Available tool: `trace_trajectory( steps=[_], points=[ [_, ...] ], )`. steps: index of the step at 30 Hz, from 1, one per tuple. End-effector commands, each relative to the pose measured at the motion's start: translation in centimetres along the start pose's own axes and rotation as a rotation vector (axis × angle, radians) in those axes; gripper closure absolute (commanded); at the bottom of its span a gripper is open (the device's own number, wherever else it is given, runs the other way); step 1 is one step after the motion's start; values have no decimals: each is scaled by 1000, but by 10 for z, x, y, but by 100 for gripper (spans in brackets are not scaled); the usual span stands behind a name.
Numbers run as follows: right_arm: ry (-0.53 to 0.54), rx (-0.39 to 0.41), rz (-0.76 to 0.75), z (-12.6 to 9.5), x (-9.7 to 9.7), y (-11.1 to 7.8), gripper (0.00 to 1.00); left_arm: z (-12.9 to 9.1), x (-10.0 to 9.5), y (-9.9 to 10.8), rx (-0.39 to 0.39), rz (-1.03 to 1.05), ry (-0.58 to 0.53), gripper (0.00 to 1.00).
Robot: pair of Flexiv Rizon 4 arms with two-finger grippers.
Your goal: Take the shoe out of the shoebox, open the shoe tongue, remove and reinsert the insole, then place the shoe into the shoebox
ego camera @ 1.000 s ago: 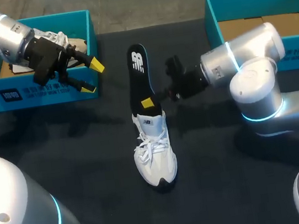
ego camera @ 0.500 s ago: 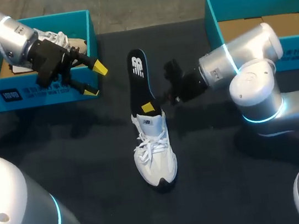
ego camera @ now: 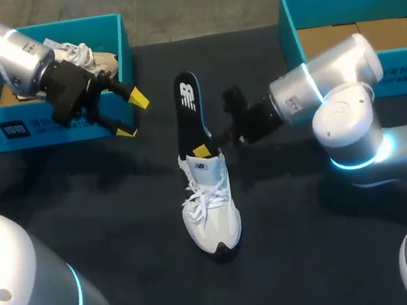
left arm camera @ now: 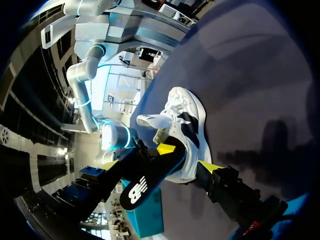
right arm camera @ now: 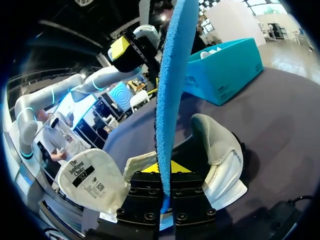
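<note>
A white shoe (ego camera: 210,212) lies mid-table, toe toward me, its heel opening facing away. The black insole (ego camera: 189,113) stands out of that opening, its lower end at the shoe's collar. My right gripper (ego camera: 202,151) is shut on the insole's lower end. In the right wrist view the gripper (right arm camera: 165,172) pinches the insole's blue underside (right arm camera: 170,95) edge-on, with the shoe (right arm camera: 212,147) beneath and the tongue (right arm camera: 90,180) folded out. My left gripper (ego camera: 131,115) hangs open by the left shoebox (ego camera: 56,126), apart from the insole. In the left wrist view the shoe (left arm camera: 187,120) and insole (left arm camera: 142,182) lie ahead of its spread fingers.
The left shoebox holds a second white shoe (ego camera: 82,56). Another teal shoebox (ego camera: 293,22) with cardboard inside stands at the back right. The black table (ego camera: 124,232) surrounds the shoe.
The right gripper has brought the insole down and nearer to the shoe's opening. The left gripper, still open, has shifted a little to the right and toward me.
</note>
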State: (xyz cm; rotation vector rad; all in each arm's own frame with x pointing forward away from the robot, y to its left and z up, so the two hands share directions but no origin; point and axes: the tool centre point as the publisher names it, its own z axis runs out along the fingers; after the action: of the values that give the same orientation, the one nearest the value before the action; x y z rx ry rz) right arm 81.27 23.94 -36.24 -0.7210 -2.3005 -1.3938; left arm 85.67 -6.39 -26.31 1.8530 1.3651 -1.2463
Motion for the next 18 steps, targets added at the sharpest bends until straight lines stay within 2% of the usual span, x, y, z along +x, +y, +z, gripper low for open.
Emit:
trace_trajectory(
  steps=[1,2,3,10,18],
  points=[
    [-8,-11,-5,2,4,-1,92,2,0,-2,3,1,3,0],
    [-12,-15,-12,1,5,1,73,2,0,-2,3,1,3,0],
    [-13,-18,-17,0,6,3,66,2,0,-2,3,1,3,0],
    [-27,-37,-65,-7,8,22,58,2,0,-2,3,1,3,0],
    [-31,-40,-91,-10,5,35,58,2,0,-2,3,1,3,0]
  ],
)
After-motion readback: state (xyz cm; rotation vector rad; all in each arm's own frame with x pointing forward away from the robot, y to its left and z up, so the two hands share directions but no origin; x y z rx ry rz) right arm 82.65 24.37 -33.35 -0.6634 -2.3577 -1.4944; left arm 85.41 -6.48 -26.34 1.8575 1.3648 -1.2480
